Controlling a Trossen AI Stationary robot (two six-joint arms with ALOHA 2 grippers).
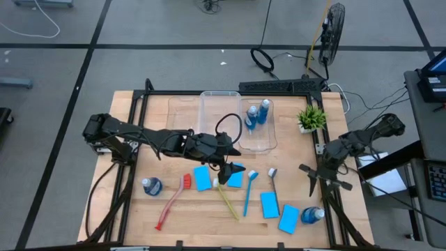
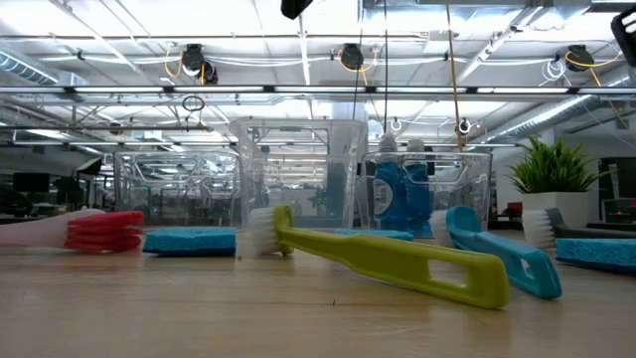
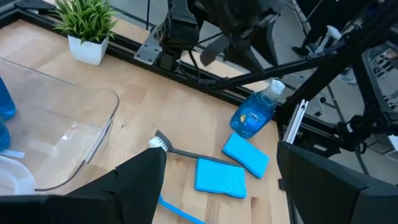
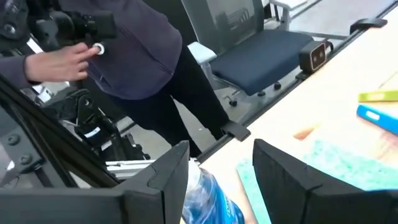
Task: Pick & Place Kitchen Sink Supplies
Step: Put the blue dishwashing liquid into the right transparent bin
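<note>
The left arm stretches high across the desk (image 1: 125, 209) from its left edge, its left gripper (image 1: 224, 169) pointed to the right over the head of the yellow-green brush (image 1: 228, 199), beside a light-blue sponge (image 1: 202, 178). Its fingers (image 3: 134, 186) stand wide apart with nothing between them. The right arm is folded at the desk's right edge, the right gripper (image 1: 311, 183) angled down toward the front-right corner; its fingers (image 4: 158, 180) are partly spread and empty, hovering above a blue bottle (image 4: 208, 199). Two more bottles (image 1: 258, 113) stand in the clear bin (image 1: 237, 143). The red brush (image 1: 171, 203), blue brush (image 1: 248, 192) and grey brush (image 1: 274, 183) lie on the desk.
</note>
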